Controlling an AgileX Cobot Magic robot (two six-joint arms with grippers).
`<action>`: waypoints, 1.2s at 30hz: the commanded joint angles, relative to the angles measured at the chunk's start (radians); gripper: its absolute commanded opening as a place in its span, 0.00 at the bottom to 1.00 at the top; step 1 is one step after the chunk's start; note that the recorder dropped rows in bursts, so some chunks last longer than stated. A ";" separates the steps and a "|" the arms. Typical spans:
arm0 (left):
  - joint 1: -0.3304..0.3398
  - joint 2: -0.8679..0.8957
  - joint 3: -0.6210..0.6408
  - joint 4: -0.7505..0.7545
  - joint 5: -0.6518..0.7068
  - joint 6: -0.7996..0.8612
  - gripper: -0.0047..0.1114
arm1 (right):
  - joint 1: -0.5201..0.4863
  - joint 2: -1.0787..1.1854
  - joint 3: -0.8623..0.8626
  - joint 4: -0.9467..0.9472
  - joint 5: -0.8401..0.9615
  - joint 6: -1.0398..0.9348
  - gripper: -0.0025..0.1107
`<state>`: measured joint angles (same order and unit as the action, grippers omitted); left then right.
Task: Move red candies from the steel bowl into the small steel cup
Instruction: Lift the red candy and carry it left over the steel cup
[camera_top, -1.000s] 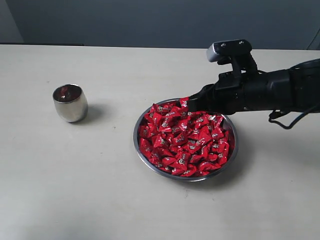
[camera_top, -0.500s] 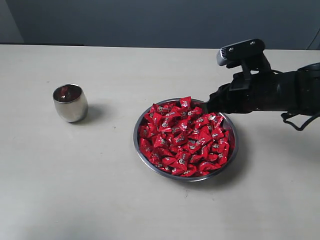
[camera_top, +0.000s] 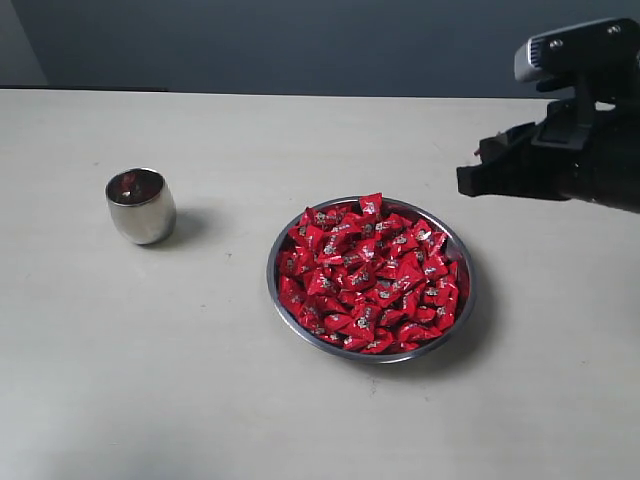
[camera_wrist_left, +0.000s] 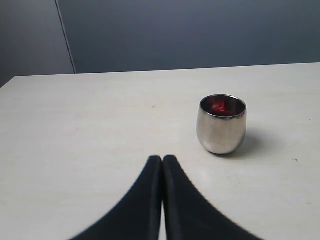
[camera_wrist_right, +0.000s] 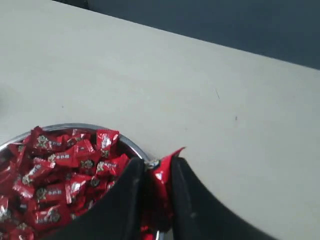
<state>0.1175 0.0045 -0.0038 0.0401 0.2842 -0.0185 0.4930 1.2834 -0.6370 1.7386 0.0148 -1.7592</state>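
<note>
Looks like a robot lab or test bench: bare pale table (camera_top: 150, 380) under the jaws, plain grey-blue wall (camera_top: 250, 40) beyond them, black right gripper (camera_top: 466, 182) on a robot arm (camera_top: 600, 165), camera (camera_top: 580, 50) mounted above.

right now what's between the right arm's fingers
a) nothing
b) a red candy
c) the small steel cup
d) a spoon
b: the right wrist view shows a red candy pinched between the two dark fingers.
</note>
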 joint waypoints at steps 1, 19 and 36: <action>0.001 -0.004 0.004 -0.002 0.001 -0.001 0.04 | -0.003 -0.064 0.093 0.006 0.000 0.017 0.02; 0.001 -0.004 0.004 -0.002 0.001 -0.001 0.04 | -0.003 0.183 -0.152 0.006 0.245 -0.039 0.02; 0.001 -0.004 0.004 -0.002 0.001 -0.001 0.04 | -0.001 0.654 -0.564 0.006 0.685 -0.065 0.02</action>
<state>0.1175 0.0045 -0.0038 0.0401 0.2842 -0.0185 0.4930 1.8765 -1.1468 1.7434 0.6106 -1.8150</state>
